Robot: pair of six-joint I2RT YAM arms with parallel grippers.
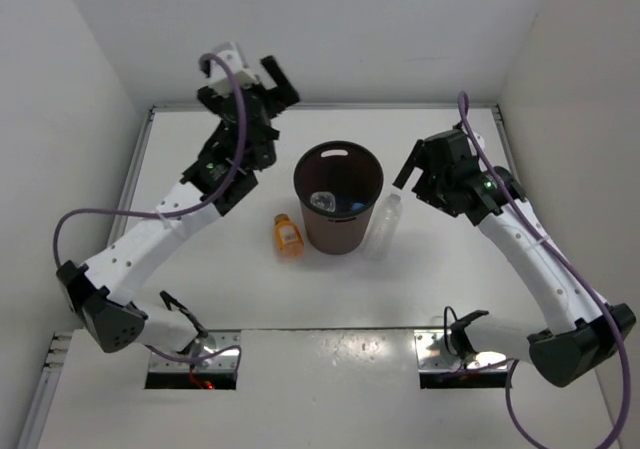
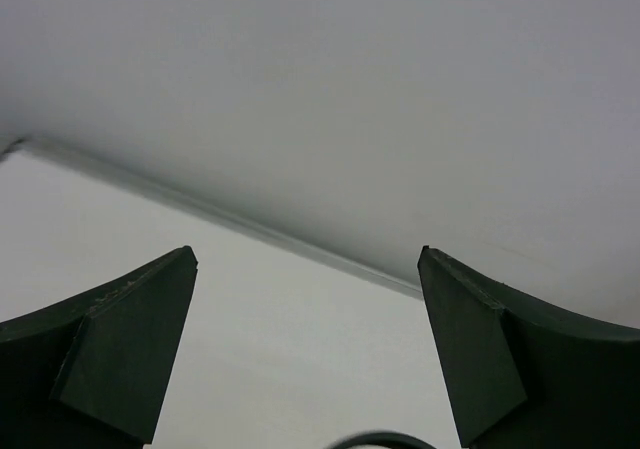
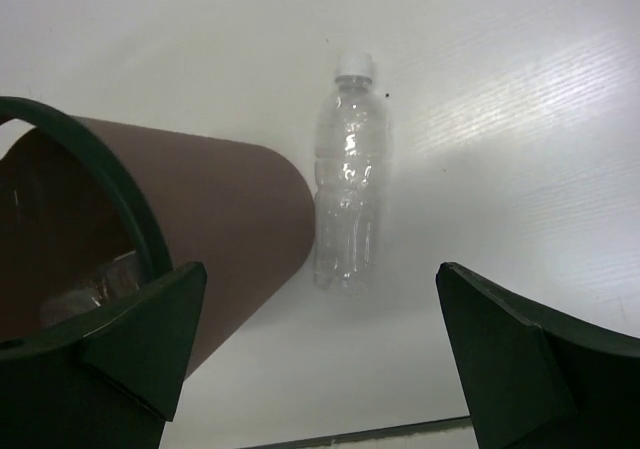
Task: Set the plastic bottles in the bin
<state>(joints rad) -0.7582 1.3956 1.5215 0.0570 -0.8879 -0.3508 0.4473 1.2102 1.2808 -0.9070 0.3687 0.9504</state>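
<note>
The dark brown bin [image 1: 304, 169] stands upright mid-table. Inside it lie a clear bottle [image 1: 322, 201] and something blue [image 1: 356, 207]. The short orange bottle [image 1: 288, 235] lies on the table just left of the bin. The plain clear bottle with a white cap [image 1: 383, 224] lies just right of the bin. In the right wrist view this bottle [image 3: 348, 179] lies beside the bin wall [image 3: 220, 199]. My right gripper [image 1: 418, 174] [image 3: 320, 269] is open and empty above the bottle's far end. My left gripper [image 1: 268, 87] [image 2: 308, 269] is open and empty, raised behind and left of the bin.
White walls close in the table at the back and both sides. A raised lip [image 1: 320, 105] runs along the back edge. Purple cables loop off both arms. Two cut-outs [image 1: 192, 361] lie in the near strip by the arm bases.
</note>
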